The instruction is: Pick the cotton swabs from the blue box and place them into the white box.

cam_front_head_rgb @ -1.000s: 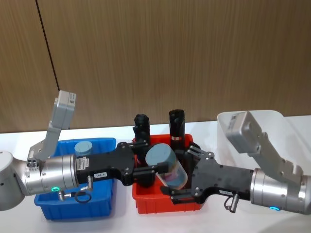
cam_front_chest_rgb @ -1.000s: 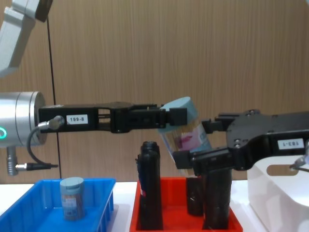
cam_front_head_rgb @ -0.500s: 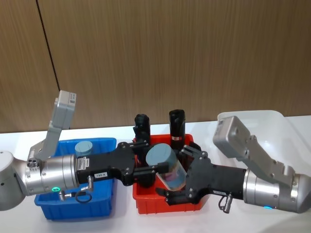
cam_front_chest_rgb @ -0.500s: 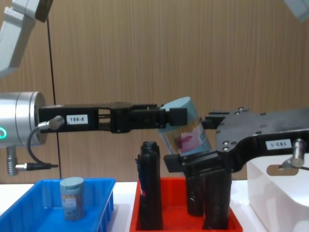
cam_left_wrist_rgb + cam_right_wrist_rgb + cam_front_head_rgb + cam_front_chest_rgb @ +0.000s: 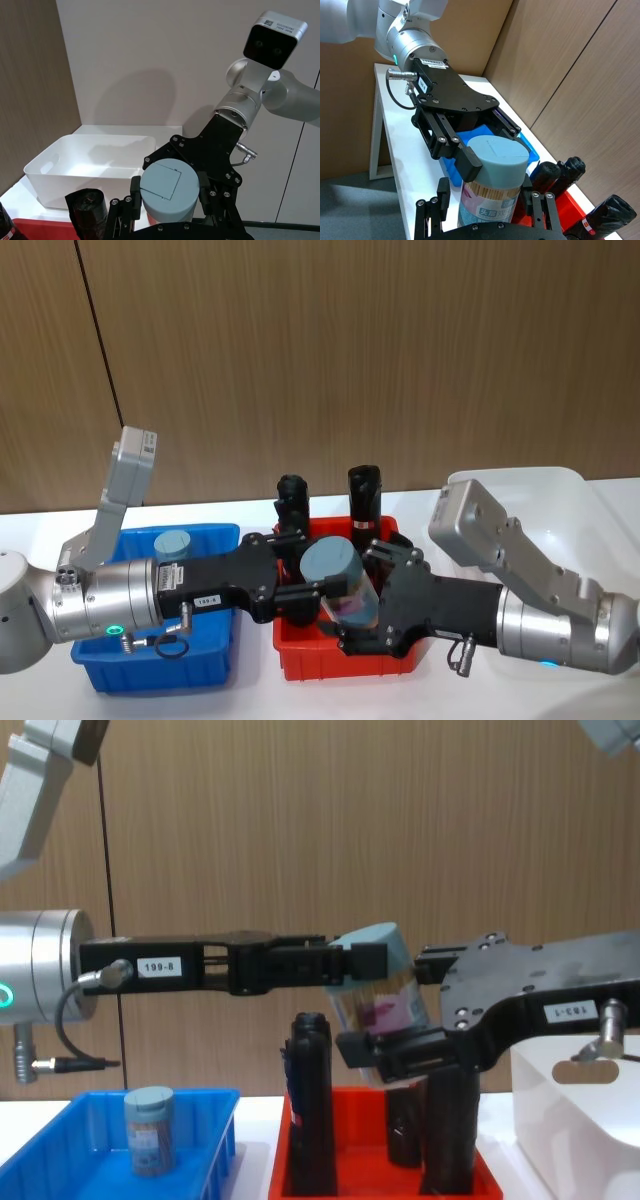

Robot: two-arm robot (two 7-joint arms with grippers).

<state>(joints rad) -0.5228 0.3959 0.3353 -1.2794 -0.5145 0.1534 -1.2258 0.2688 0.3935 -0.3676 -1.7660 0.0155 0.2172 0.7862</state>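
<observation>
Grey-lidded clear plastic cotton swabs jar [image 5: 345, 585] is hanging mid-frame, clamped in left claw [image 5: 312, 565]; right claw [image 5: 485, 197] is straddling it, unclosed. Likely handover: next, right squeezing, left releasing.

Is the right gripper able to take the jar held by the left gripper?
Probably yes: the right gripper, fingers open, flanks the lower body of the jar; the left gripper clamps it only near its top.
</observation>
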